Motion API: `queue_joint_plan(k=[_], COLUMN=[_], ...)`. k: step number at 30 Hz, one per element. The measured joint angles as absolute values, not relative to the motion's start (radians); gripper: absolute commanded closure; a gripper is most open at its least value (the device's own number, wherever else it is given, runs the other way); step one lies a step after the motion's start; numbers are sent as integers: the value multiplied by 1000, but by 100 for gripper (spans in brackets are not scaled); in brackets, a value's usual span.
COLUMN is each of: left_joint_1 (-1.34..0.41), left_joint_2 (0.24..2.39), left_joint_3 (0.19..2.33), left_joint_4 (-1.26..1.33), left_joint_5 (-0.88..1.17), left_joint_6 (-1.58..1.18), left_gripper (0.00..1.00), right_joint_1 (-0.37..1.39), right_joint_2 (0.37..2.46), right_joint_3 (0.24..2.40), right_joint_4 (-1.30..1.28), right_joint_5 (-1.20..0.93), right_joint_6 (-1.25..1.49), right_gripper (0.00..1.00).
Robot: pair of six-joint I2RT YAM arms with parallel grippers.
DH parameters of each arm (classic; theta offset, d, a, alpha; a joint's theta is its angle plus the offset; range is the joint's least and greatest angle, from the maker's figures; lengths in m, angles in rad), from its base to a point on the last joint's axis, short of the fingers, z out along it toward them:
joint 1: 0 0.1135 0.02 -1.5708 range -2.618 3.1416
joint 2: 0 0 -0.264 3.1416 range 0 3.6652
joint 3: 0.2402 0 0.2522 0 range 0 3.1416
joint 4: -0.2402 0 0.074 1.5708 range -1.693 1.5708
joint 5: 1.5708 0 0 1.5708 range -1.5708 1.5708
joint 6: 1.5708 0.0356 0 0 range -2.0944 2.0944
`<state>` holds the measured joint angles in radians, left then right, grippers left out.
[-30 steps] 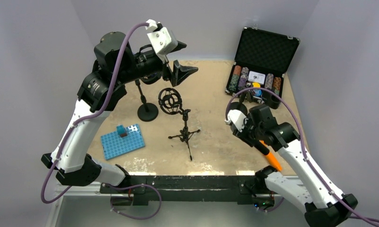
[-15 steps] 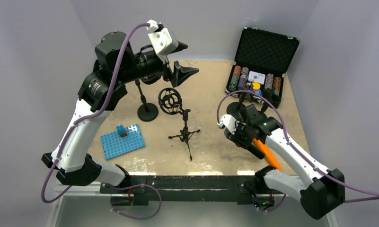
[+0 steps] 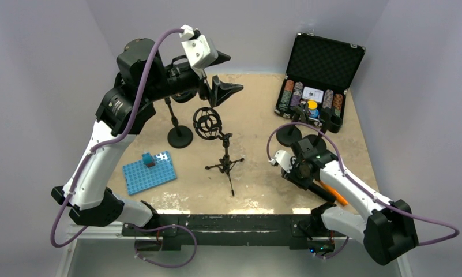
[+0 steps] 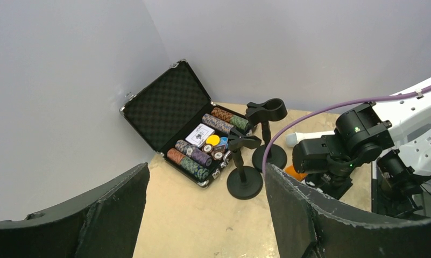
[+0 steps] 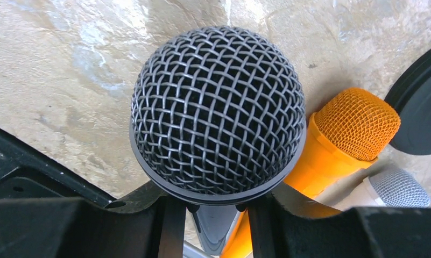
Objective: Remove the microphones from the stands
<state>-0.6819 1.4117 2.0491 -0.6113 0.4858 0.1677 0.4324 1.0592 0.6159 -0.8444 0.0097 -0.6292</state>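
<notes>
The black microphone (image 5: 218, 113) fills the middle, mesh head toward the lens, body gripped between the fingers (image 5: 68, 226); just right of it lies an orange microphone (image 5: 358, 123) on the desk (image 5: 51, 70); farther right of it, a grey-headed white microphone (image 5: 398, 188) and a black round base (image 5: 420, 107).

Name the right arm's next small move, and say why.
Probably ease down and open. The right gripper is shut on the black microphone, which is free and close beside the orange microphone lying on the table.
</notes>
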Motion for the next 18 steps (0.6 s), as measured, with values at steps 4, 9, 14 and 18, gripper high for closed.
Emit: queue_joint_plan(k=[4, 9, 14, 18], left_joint_1=[-682, -682, -682, -682], left_joint_2=[1413, 1412, 1412, 1412], left_joint_3=[2048, 2040, 2031, 2031], left_joint_4=[-612, -612, -617, -617], left_joint_5=[491, 495, 495, 499], left_joint_6=[167, 167, 167, 167], left_gripper=[18, 18, 18, 18], right_joint_1=[419, 419, 418, 418], right_joint_2=[1084, 1084, 1066, 1042], right_joint_3=[616, 605, 600, 600], right_joint_4=[-844, -842, -844, -849], right_joint_5=[25, 52, 69, 88], right_joint_6=[-616, -609, -598, -588], right_gripper=[86, 67, 47, 36])
